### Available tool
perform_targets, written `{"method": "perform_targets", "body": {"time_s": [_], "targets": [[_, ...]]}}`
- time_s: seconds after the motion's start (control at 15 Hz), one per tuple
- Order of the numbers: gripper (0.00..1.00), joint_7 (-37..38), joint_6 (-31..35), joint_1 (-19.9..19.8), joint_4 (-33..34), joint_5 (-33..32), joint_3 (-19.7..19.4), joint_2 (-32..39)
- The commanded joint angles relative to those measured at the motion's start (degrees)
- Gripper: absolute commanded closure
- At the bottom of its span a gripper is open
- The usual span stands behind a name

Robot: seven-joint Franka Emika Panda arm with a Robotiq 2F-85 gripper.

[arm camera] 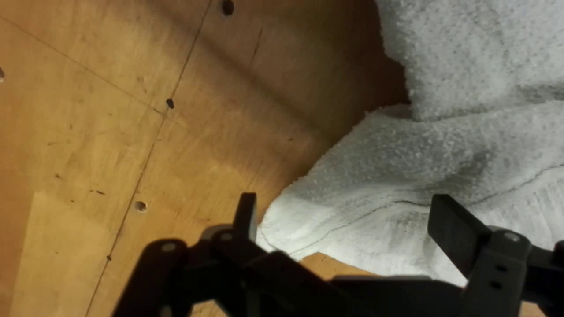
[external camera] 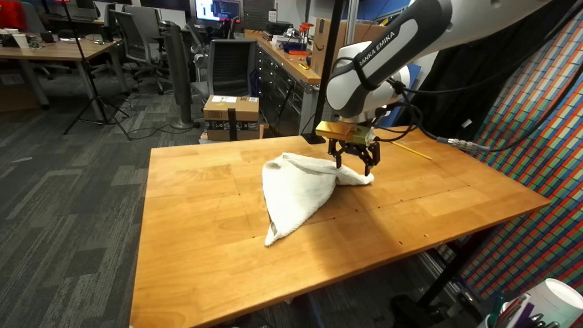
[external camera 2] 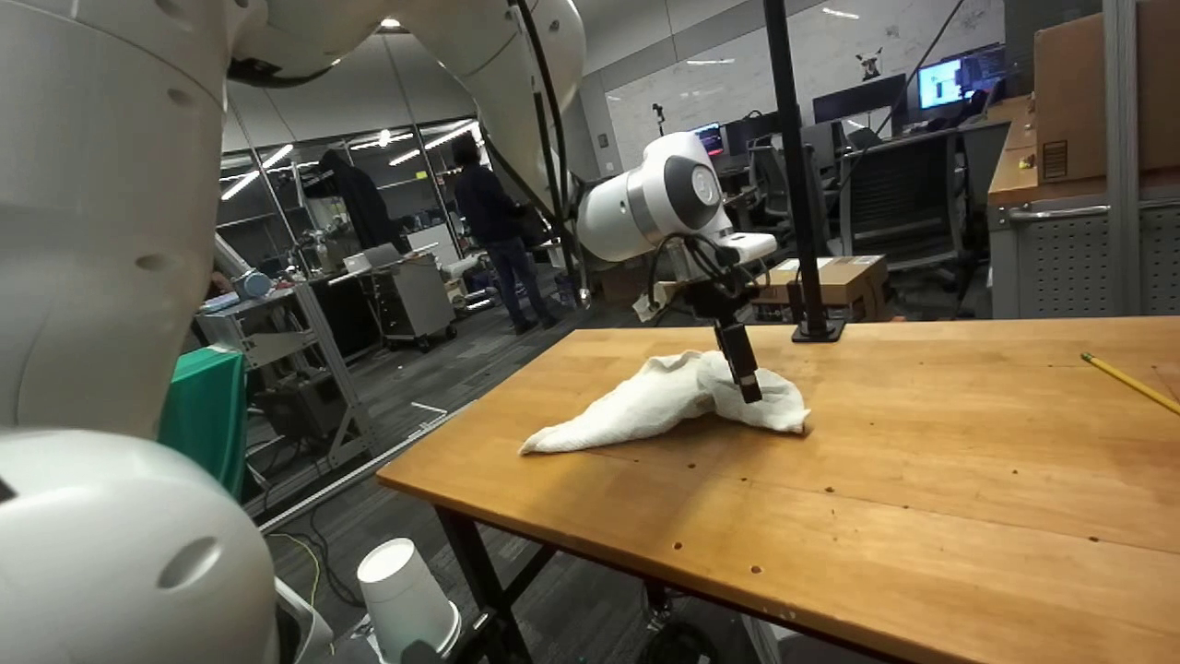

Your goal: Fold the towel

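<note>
A white towel lies crumpled on the wooden table in both exterior views. It has a broad part and a narrow folded end, with pointed corners. My gripper is at the narrow end in both exterior views. Its two black fingers are spread apart and point down. In the wrist view the gripper is open, with part of the towel between and beyond the fingers. One finger is just off the towel's tip and the other is over the towel. Whether the fingertips touch the cloth cannot be told.
The wooden table has small holes and seam lines. A yellow pencil lies on it, also seen in an exterior view. A black pole stands at the table's edge near the arm. Cardboard boxes stand beyond the table.
</note>
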Motion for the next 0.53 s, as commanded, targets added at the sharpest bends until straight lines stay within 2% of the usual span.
{"method": "perform_targets", "body": {"time_s": [0.0,0.47], "targets": [[0.00,-0.6,4.5,-0.1,-5.4,-1.6,-0.7,-3.0],[0.00,0.1,8.0,0.5,-8.7,-6.6,-2.2,-2.5]]}}
